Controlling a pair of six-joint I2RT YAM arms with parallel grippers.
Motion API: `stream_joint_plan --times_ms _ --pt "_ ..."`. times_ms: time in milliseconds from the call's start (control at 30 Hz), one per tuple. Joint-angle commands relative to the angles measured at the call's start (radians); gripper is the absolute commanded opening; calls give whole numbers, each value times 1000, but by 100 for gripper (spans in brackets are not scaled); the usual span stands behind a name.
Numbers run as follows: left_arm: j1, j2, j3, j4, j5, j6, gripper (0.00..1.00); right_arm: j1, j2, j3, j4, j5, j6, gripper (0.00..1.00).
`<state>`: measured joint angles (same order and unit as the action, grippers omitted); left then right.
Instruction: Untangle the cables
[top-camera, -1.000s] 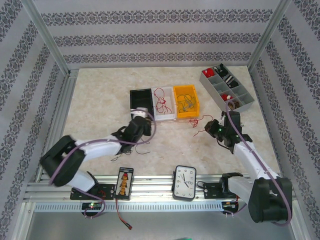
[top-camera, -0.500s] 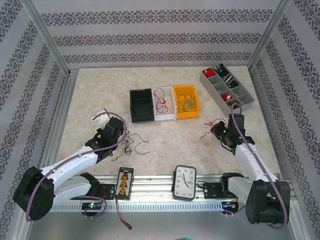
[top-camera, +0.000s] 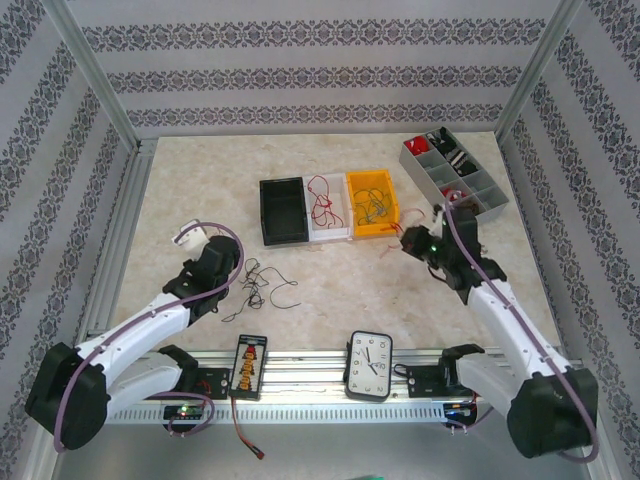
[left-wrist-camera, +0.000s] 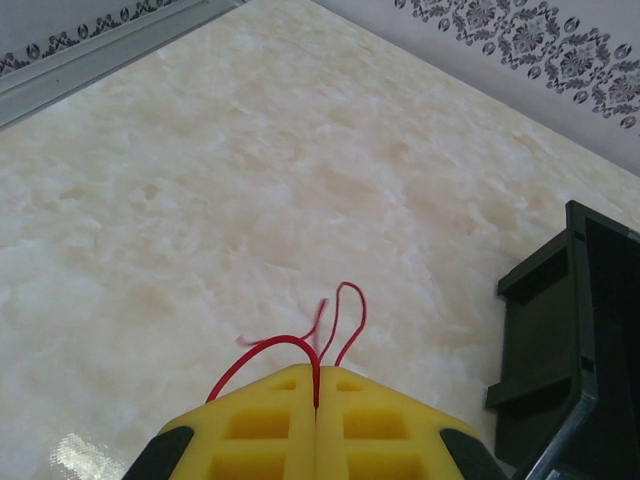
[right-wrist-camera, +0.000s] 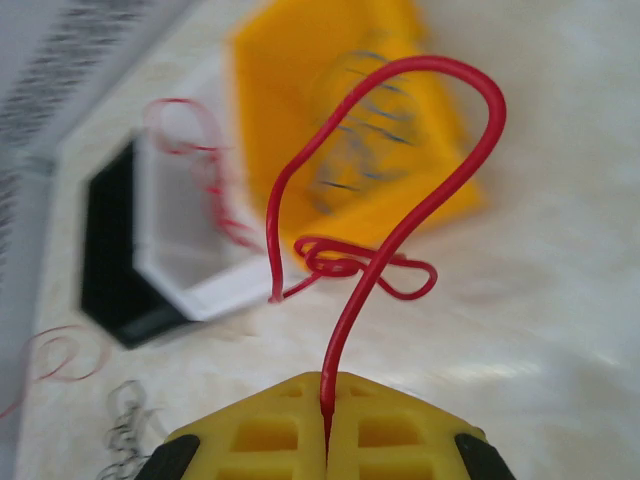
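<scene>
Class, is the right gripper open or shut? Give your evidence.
Shut. The right gripper has its pads pressed together, pinching a red wire.

Left arm (top-camera: 145, 325) and right arm (top-camera: 505, 320): white links, black joints, purple cords (top-camera: 466, 232). Yellow fingers (left-wrist-camera: 260, 435) carry square recesses.

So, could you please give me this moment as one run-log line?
left pincer: shut on thin red wire | right pincer: shut on looped red wire | dark wires: loose on table

Red cable (right-wrist-camera: 430, 64), yellow right hand (right-wrist-camera: 327, 422), marbled beige table (left-wrist-camera: 200, 150) (black bin (top-camera: 283, 238), white bin (top-camera: 330, 237), yellow bin (top-camera: 375, 231)).
</scene>
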<state>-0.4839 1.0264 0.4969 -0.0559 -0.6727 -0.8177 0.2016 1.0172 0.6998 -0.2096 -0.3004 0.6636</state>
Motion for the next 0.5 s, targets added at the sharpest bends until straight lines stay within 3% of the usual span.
stream_joint_plan --times_ms 0,133,400,433,467 --pt "8 18 0 30 31 -31 0 90 112 139 64 -9 -84 0" --pt "8 36 16 14 52 -35 0 165 327 304 70 26 -124 0" --pt "13 13 31 -11 50 -3 0 196 740 629 92 21 -145 0" --pt "14 13 33 -6 54 3 0 201 779 654 94 5 -153 4" --pt "15 15 35 3 65 18 0 211 820 684 90 -8 -163 15"
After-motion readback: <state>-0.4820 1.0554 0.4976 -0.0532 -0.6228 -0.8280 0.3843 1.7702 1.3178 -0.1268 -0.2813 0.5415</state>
